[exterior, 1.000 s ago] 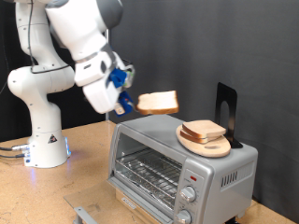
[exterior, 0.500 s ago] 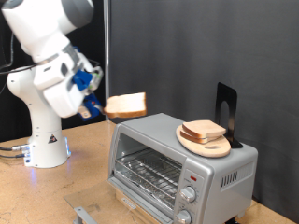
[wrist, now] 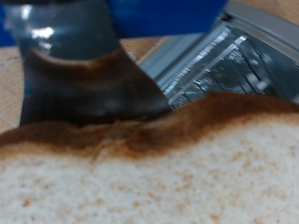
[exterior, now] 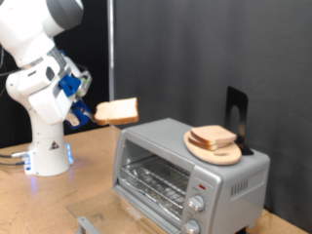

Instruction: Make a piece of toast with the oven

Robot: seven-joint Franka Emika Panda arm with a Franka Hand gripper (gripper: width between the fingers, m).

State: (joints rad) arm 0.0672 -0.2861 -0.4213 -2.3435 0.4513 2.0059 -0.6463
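Exterior view: the end effector [exterior: 86, 110] grips the piece of toast [exterior: 117, 111] by one edge, nearly flat in mid-air, up and to the view's left of the oven [exterior: 185, 166].

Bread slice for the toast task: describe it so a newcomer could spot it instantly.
Start at the silver oven in the exterior view's lower middle. Off its left top corner, the piece of toast hangs in mid-air, held at one edge by the gripper of the white arm. Unlike the other two slices, lying on the wooden plate atop the oven, it touches no surface.
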